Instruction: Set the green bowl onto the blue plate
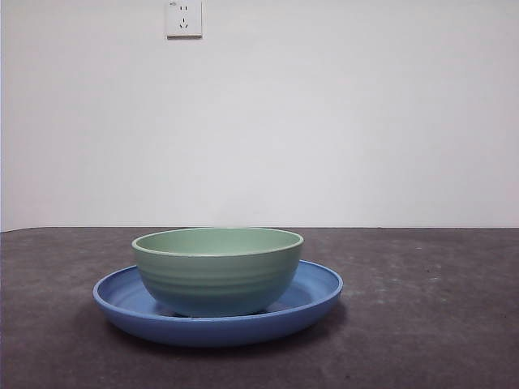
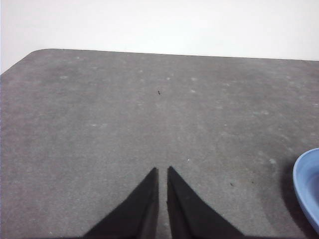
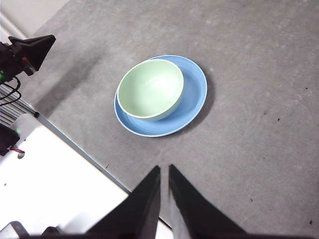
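The dark grey matte table (image 1: 438, 308) carries the wide, shallow, glossy blue plate (image 1: 316, 293). The pale mint-green ridged bowl (image 1: 217, 271) stands upright inside the plate, offset toward one side of the rim, as the right wrist view shows. Judged from this layout, the placing step is complete; nothing more than keeping both arms clear appears to be called for.

The right gripper (image 3: 164, 172) hangs high above the table, well apart from the bowl, jaws together and empty. The left gripper (image 2: 162, 172) is over bare table, jaws together, with only an edge of the plate in its view.

The bowl hides the plate's centre in the front view. Neither arm appears there.
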Action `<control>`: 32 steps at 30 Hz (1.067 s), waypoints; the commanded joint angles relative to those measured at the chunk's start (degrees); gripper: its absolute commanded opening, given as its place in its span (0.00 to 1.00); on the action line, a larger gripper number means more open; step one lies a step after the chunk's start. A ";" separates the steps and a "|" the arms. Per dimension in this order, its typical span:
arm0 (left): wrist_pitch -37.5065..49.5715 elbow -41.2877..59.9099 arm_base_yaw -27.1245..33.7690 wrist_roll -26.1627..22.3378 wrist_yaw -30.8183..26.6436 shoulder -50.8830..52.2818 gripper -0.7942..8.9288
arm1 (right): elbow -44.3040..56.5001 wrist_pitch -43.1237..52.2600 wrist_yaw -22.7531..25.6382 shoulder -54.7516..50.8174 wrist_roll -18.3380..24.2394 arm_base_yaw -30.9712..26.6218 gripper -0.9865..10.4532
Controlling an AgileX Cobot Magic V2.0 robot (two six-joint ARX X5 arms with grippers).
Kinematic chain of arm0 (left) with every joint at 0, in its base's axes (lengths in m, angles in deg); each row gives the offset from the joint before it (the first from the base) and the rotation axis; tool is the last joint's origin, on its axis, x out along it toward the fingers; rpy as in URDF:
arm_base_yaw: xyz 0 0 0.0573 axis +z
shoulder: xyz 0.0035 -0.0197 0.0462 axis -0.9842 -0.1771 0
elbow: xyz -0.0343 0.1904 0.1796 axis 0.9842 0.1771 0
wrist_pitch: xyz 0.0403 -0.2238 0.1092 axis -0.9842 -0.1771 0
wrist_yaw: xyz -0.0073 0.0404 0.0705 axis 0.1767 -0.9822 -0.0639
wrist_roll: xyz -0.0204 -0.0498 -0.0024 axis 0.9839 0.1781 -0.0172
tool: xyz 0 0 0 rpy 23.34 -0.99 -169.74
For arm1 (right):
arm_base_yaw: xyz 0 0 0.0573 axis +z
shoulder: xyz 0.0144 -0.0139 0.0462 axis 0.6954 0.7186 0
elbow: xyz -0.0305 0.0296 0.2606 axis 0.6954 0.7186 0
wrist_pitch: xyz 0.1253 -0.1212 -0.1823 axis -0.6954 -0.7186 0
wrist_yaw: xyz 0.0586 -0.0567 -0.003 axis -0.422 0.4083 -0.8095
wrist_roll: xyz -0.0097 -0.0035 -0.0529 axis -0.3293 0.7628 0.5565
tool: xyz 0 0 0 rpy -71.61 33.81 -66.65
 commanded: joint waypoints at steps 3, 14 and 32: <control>-0.44 1.18 0.04 0.52 -0.24 0.09 0.11 | -1.03 0.59 0.02 0.33 0.44 0.39 0.11; -0.48 1.18 0.07 0.52 -0.24 0.09 0.11 | 11.69 18.47 0.09 -9.66 8.09 -8.46 0.11; -0.48 1.18 0.04 0.55 -0.24 0.09 0.11 | 61.20 57.18 15.41 -34.16 9.16 -23.96 0.11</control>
